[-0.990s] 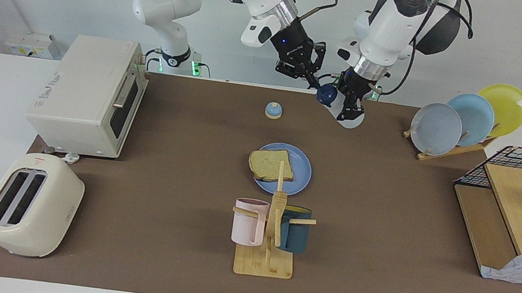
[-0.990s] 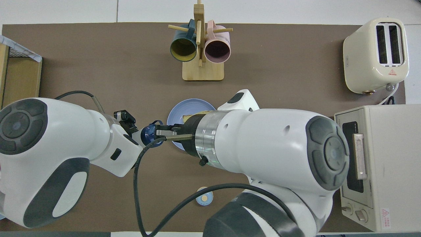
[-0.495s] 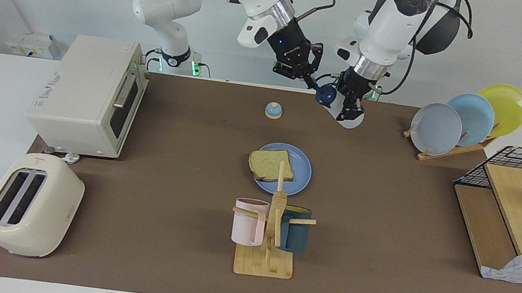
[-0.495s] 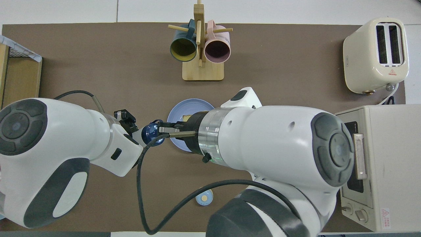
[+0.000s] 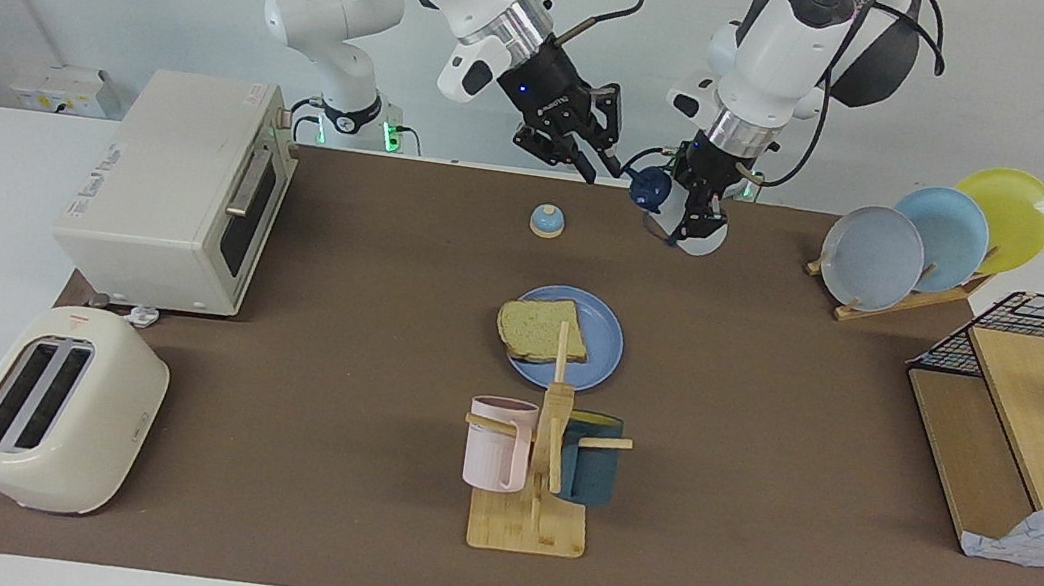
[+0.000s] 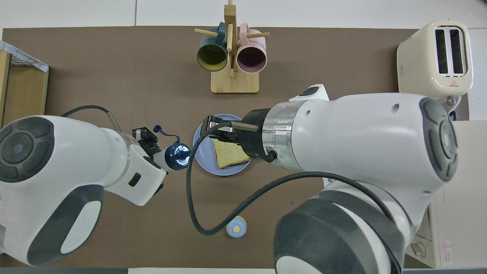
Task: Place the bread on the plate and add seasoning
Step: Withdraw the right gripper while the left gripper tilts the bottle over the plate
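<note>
Holding the seasoning tilted, cap toward the right gripper, left gripper pinching its body to keep it raised and ready for pouring; right gripper partly open and opening; below and ahead, bread lying on plate.

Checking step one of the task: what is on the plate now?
The bread lies on the plate, toward the right arm's end. The mug rack's post hides a strip of both in the facing view.
</note>
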Controlling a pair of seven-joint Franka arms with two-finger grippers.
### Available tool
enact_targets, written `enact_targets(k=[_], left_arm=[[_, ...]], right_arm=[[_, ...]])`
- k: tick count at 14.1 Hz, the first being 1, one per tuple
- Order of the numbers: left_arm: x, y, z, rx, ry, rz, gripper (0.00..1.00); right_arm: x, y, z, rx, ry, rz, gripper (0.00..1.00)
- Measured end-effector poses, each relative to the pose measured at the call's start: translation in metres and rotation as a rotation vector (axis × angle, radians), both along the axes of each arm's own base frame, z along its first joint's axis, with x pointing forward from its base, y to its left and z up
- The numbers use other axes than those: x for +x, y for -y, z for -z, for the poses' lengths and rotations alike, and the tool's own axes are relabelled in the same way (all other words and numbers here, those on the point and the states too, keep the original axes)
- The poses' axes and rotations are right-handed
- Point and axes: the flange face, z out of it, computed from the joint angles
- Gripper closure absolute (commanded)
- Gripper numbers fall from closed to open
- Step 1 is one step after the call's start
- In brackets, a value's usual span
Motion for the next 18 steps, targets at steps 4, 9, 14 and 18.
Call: enact_targets(k=[4, 9, 14, 18], left_arm=[[0.001, -0.002, 0.001, 0.020, 0.010, 0.005, 1.00], [0.009, -0.001, 0.010, 0.091, 0.066, -0.021, 1.00], [0.010, 0.020, 0.034, 0.239, 0.121, -0.052, 1.00], [0.014, 0.028, 0.049, 0.322, 0.162, -0.035, 1.00]], right_arm=[[0.022, 0.067, 0.010, -0.219, -0.005, 0.007, 0.00], [0.046, 0.202, 0.009, -0.433, -0.051, -0.025, 0.00], [0.024, 0.257, -0.013, -0.585, -0.166, -0.085, 0.00], [0.003, 0.310, -0.030, -0.602, -0.229, -0.041, 0.00]])
